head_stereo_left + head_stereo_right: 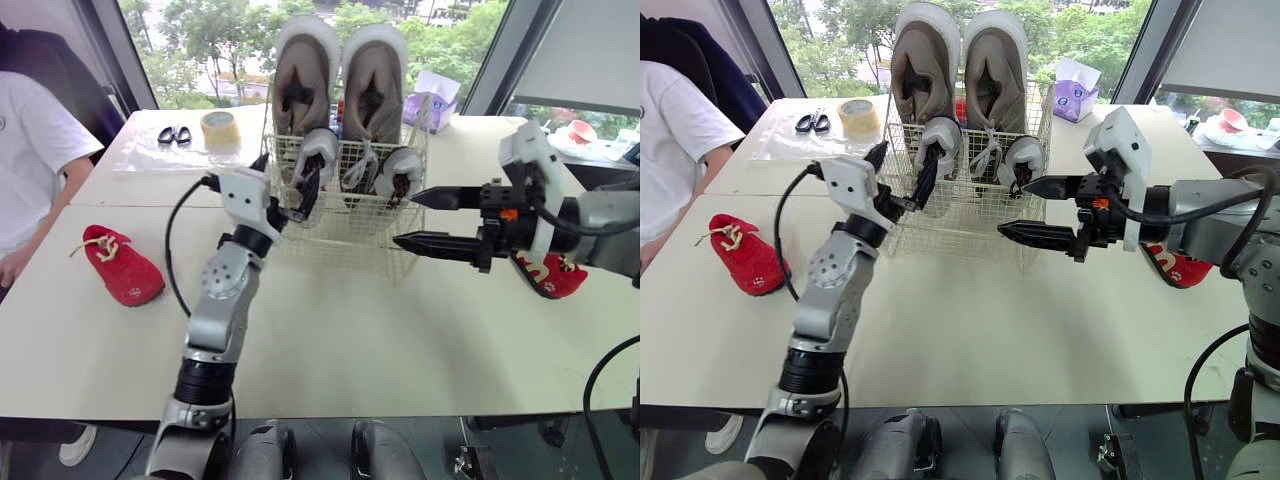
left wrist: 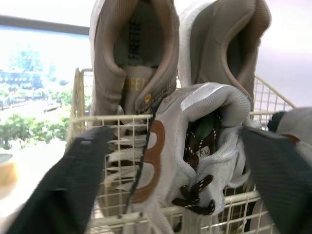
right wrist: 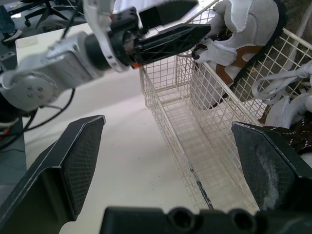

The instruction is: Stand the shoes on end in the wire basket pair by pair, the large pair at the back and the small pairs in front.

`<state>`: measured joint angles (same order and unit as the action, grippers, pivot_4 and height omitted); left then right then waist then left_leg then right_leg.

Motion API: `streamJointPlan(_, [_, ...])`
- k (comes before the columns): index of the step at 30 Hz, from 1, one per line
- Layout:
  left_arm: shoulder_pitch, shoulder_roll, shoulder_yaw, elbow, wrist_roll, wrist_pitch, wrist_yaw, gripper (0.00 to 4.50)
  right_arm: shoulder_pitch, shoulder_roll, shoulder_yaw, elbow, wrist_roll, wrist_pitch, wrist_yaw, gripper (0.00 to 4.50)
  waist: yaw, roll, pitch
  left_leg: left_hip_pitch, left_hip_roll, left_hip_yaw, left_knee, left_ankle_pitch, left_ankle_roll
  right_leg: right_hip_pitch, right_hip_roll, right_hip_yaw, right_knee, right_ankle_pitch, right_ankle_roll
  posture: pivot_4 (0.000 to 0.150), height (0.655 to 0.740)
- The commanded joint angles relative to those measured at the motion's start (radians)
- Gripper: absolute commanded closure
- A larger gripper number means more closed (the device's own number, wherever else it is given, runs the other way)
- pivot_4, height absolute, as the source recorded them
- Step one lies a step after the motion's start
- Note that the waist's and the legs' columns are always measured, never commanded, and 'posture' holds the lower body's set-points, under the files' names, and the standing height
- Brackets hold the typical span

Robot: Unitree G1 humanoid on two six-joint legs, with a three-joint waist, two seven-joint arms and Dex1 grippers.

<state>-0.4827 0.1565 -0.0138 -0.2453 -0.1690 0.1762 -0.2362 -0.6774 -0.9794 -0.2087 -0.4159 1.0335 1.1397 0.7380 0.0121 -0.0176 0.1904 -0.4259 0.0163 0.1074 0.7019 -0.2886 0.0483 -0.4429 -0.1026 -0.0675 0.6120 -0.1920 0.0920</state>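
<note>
The right arm (image 1: 605, 225) hides most of the red shoe (image 1: 556, 279) beside it.

Wire basket (image 1: 340, 228): cream-white wire in a fine square grid.
Large pair (image 1: 305, 75), top centre of the frame: taupe-brown uppers, white soles, gold lettering on one tongue.
Small pair (image 1: 318, 160): white and pale grey, with a brown side patch and black laces.
Left red shoe (image 1: 122, 265), at the left of the frame: red with cream laces.
Right red shoe (image 1: 555, 278), at the right edge: red with white marks, partly hidden.
Table (image 1: 350, 340): plain pale cream.
Tape roll (image 1: 220, 130): tan.
Scissors (image 1: 174, 134): black handles.
Tissue box (image 1: 430, 105): lilac, with a white tissue.
Person's shirt (image 1: 35, 150): white.
Left gripper (image 2: 176, 132) and right gripper (image 1: 406, 218): black fingers with cross-hatched pads. The right one carries an orange spot.
</note>
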Motion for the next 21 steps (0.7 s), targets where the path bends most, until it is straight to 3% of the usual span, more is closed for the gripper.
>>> streamJointPlan(1, [-0.023, 0.105, 0.072, -0.187, -0.055, 0.130, -0.044, 0.09, 0.018, -0.005, -0.061, 0.013, -0.003, -0.026, -0.009, 0.00, 0.000, 0.000, 0.000, 0.000, 0.000, 0.000, 0.000, 0.000, 0.000, 0.000, 0.000, 0.000, 0.000, 0.000, 0.000, 0.150, 0.7400])
streamJointPlan(5, [-0.102, 0.301, 0.197, -0.249, -0.230, 0.345, -0.159, 0.09, 0.076, 0.026, -0.151, 0.087, -0.107, -0.142, -0.075, 0.00, 0.002, 0.000, 0.000, 0.000, 0.000, -0.001, 0.000, 0.001, -0.001, 0.000, 0.000, 0.000, 0.000, -0.001, -0.003, 0.150, 0.7400])
streamJointPlan(8, [-0.154, 0.392, 0.320, -0.218, -0.516, 0.572, -0.235, 0.04, 0.160, 0.063, -0.284, 0.136, -0.158, -0.218, -0.140, 0.00, 0.003, 0.000, 0.000, 0.000, -0.001, -0.001, 0.000, 0.001, -0.001, 0.001, 0.000, -0.001, 0.000, -0.002, -0.002, 0.150, 0.7400])
streamJointPlan(11, [-0.167, 0.410, 0.377, -0.180, -0.754, 0.717, -0.286, 0.04, 0.331, 0.123, -0.435, 0.110, -0.206, -0.273, -0.197, 0.00, 0.003, 0.001, 0.000, 0.000, -0.001, 0.000, 0.000, 0.004, -0.006, 0.002, 0.000, 0.000, 0.000, -0.001, 0.002, 0.150, 0.7400])
streamJointPlan(16, [-0.138, 0.377, 0.347, -0.133, -1.035, 0.879, -0.311, 0.04, 0.611, 0.267, -0.634, -0.029, -0.265, -0.349, -0.305, 0.00, 0.005, 0.003, 0.000, 0.001, -0.001, -0.001, -0.001, 0.005, -0.008, 0.003, 0.001, -0.001, 0.001, -0.003, 0.006, 0.150, 0.7400])
streamJointPlan(21, [-0.101, 0.392, 0.292, -0.141, -1.137, 0.950, -0.302, 0.04, 0.827, 0.373, -0.626, -0.139, -0.332, -0.430, -0.328, 0.00, -0.011, 0.004, -0.001, 0.007, 0.000, 0.000, -0.002, 0.005, -0.008, 0.006, 0.004, 0.003, 0.001, -0.004, 0.005, 0.150, 0.7400])
